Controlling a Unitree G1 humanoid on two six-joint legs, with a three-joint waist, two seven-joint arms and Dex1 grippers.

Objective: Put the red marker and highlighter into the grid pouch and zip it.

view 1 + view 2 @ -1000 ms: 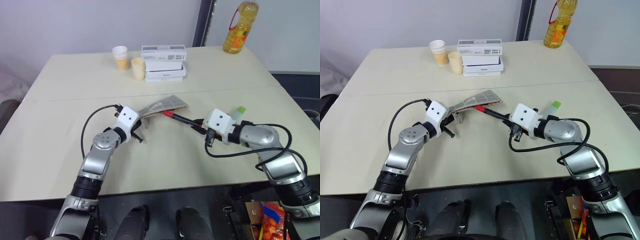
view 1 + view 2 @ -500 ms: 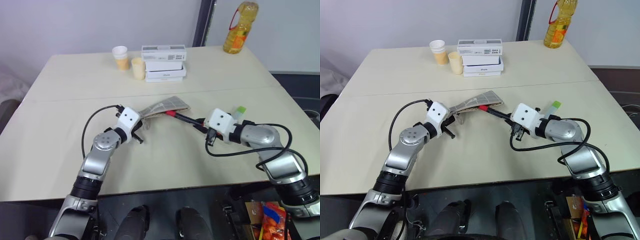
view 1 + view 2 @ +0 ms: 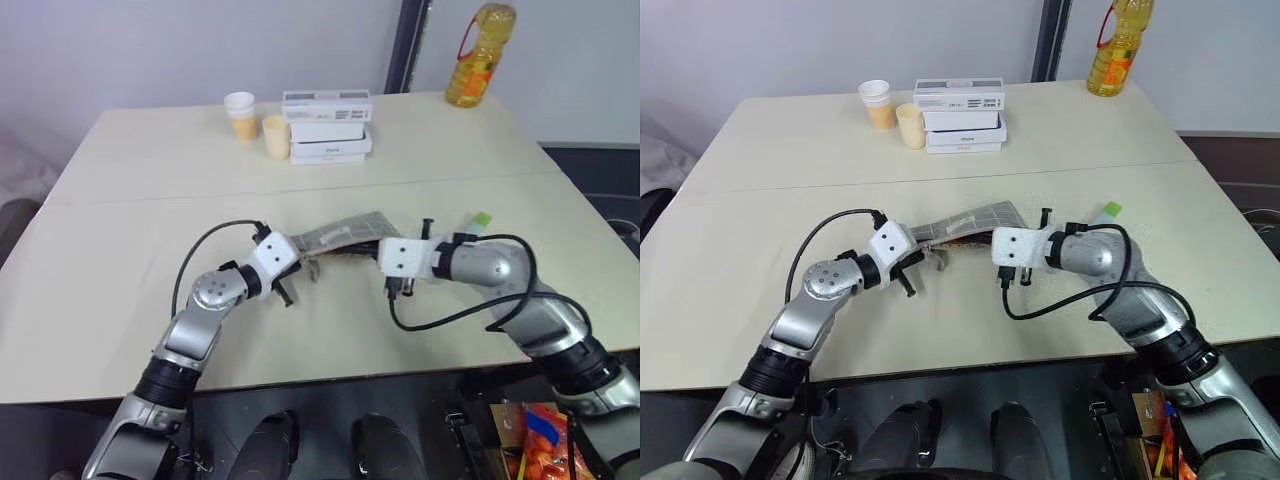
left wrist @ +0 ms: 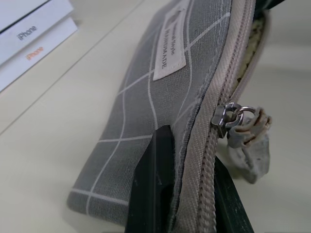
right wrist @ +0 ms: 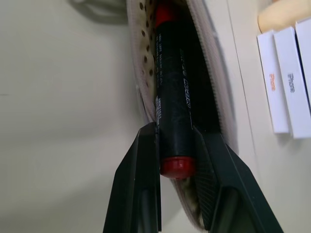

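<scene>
Your left tool [image 3: 288, 262] is clamped tight on the near edge of the grid pouch [image 4: 160, 92], just below the zipper track, and holds the mouth up off the desk [image 3: 120, 260]. Keep that pinch firm and steady; if the fabric sags, the opening folds shut on you.

Your right tool [image 5: 176, 145] is closed on the red marker [image 5: 174, 97], gripping it near its back end, with the front end already past the zipper teeth and inside the pouch's dotted lining. Drive it along the line of the opening, not across it, so the barrel does not snag on the teeth. Let go only once most of the barrel sits inside, then draw straight back.

The zipper pull tab [image 4: 245, 133] hangs beside the mouth at the left tool's end, probably clear of the marker's path, though the angle makes that hard to judge.

Farther right on the desk lies the highlighter [image 3: 476, 222], waiting its turn.
</scene>
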